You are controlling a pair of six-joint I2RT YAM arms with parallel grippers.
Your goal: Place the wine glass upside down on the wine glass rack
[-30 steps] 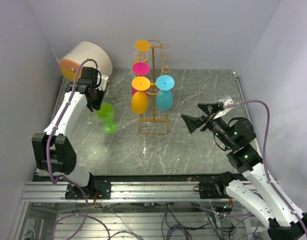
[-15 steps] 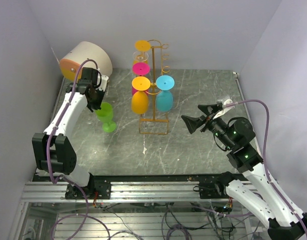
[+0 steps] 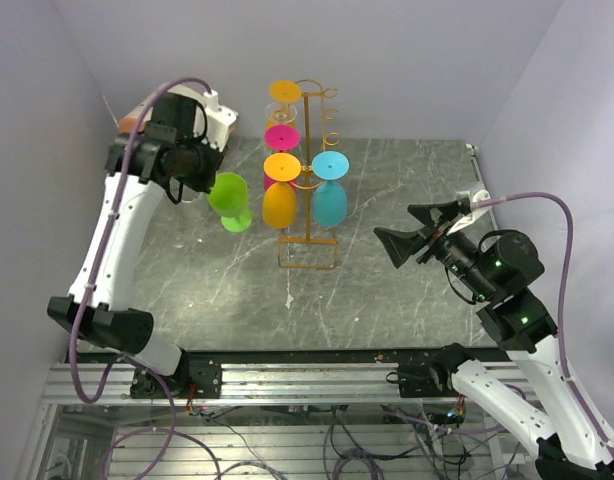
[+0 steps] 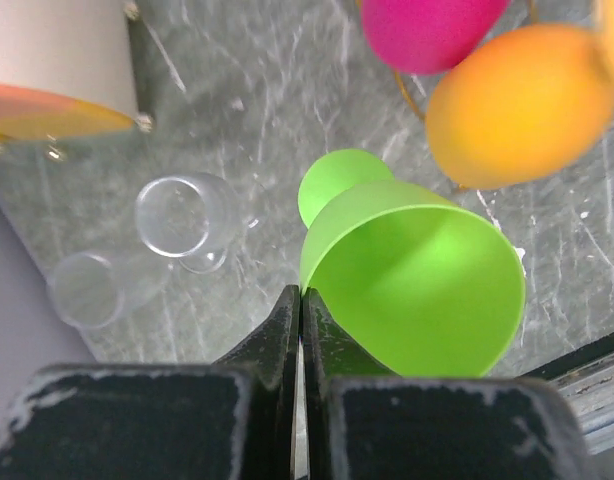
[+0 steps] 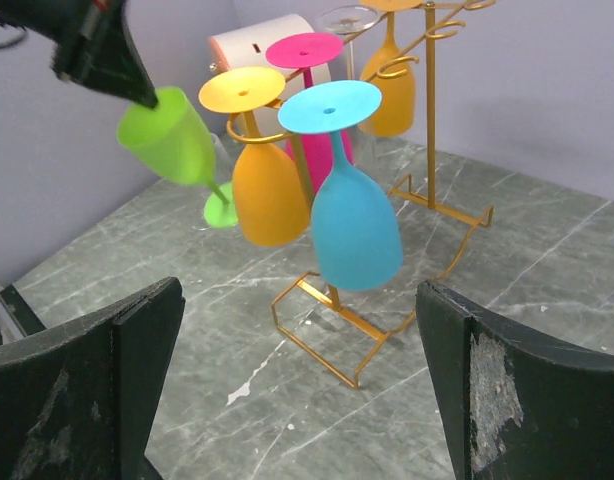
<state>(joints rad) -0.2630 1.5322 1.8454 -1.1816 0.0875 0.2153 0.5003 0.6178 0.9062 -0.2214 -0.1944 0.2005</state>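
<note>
top external view shows the left gripper (image 3: pixel 200 188) now clamped shut on the rim of the green wine glass (image 3: pixel 228 196). a second ago that glass stood on the surface (image 3: pixel 387 170) left of the wine glass rack (image 3: pixel 307 267). now it hangs tilted in the air, nearer the rack, just left of the orange glass (image 3: pixel 279 203) hung there. the right gripper (image 3: pixel 403 230) stays wide open right of the rack, holding nothing. the surface is grey and marbled, and the walls (image 3: pixel 437 60) are pale lilac.
</note>
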